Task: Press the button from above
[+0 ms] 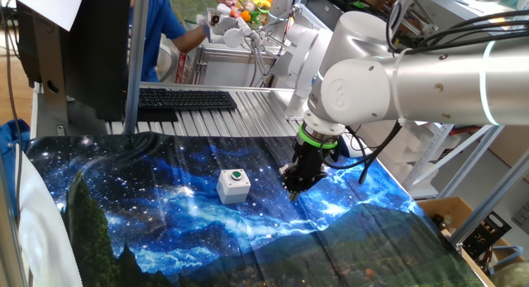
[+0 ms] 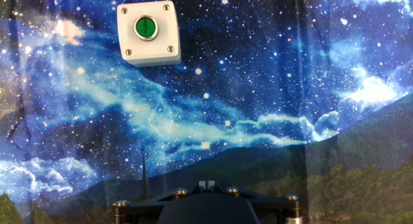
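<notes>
The button [image 1: 236,176] is a small round green cap with a silver rim, set in the top of a light-grey box [image 1: 232,188] that stands on the starry blue cloth. From the hand view the button [image 2: 146,26] and its box [image 2: 149,34] lie at the upper left. My gripper [image 1: 293,186] hangs over the cloth to the right of the box, clear of it and a little above the surface. Its fingertips [image 2: 206,183] show as two pale pads pressed together at the bottom edge, shut on nothing.
The galaxy-print cloth [image 1: 165,204] covers the table. A black keyboard [image 1: 186,98] lies behind it on a ribbed metal surface. A person in blue [image 1: 161,31] stands at the back. A white shelf frame [image 1: 446,155] and a cardboard box [image 1: 450,212] stand to the right.
</notes>
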Robot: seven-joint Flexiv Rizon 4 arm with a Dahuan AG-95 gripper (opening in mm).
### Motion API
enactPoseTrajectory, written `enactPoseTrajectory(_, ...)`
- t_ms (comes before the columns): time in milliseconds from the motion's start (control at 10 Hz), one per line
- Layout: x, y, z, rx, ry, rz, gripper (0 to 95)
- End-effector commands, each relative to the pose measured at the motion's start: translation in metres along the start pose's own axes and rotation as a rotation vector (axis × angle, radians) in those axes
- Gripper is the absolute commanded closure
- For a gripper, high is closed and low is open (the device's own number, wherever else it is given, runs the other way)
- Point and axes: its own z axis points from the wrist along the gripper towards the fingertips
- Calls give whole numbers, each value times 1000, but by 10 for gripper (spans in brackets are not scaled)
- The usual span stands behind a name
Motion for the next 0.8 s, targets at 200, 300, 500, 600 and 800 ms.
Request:
enactPoseTrajectory(200, 0, 0, 0, -2, -2, 1, 950)
enactPoseTrajectory(300, 0, 0, 0, -2, -2, 7, 950)
enactPoseTrajectory(500, 0, 0, 0, -2, -1, 12, 570)
enactPoseTrajectory(600, 0, 0, 0, -2, -1, 15, 570)
enactPoseTrajectory(800, 0, 0, 0, -1, -1, 19, 380)
